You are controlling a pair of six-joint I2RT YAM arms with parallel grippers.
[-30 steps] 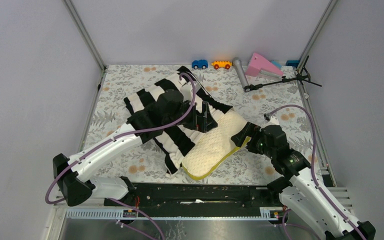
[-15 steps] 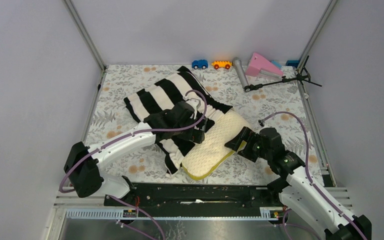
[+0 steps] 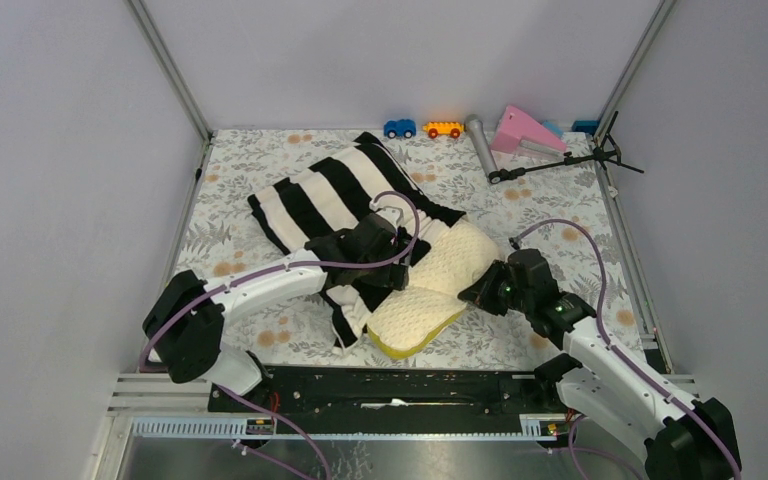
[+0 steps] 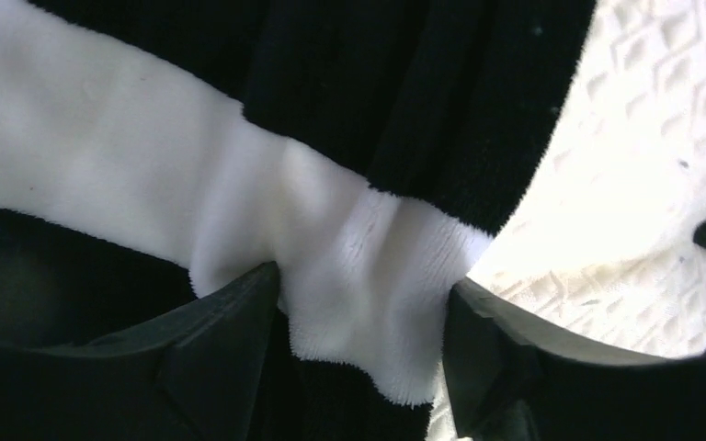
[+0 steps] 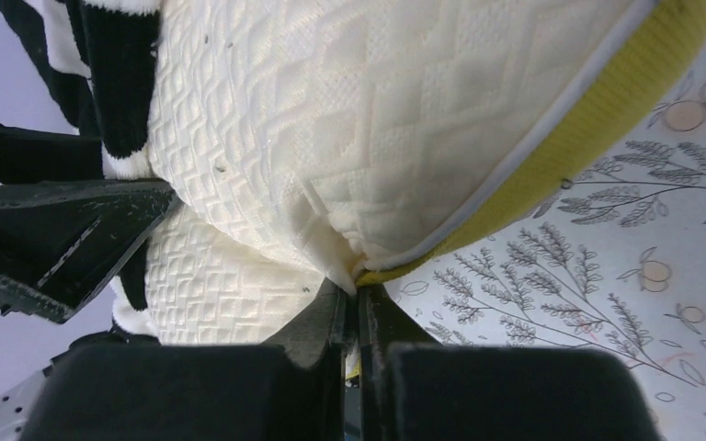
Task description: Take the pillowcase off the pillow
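Observation:
The black-and-white striped pillowcase (image 3: 320, 195) covers the far left part of the cream pillow (image 3: 430, 285). The pillow's near end sticks out bare, with its yellow side band showing. My left gripper (image 3: 395, 272) sits at the pillowcase's open edge. In the left wrist view its fingers press both sides of a bunched white fold of pillowcase (image 4: 358, 266), beside the dimpled pillow (image 4: 625, 184). My right gripper (image 3: 472, 290) is at the pillow's right edge. In the right wrist view the right gripper (image 5: 357, 294) is shut on the seam where the cream pillow (image 5: 331, 119) meets the yellow band.
Along the back of the floral table cloth (image 3: 560, 215) lie a blue toy car (image 3: 399, 128), an orange toy car (image 3: 443, 128), a grey cylinder (image 3: 480, 145), a pink wedge (image 3: 522, 128) and a black tripod (image 3: 560, 160). Frame posts stand at the far corners.
My left gripper came down onto the pillowcase's edge and its jaws narrowed around a fold. My right gripper moved left to the pillow's edge and shut on it.

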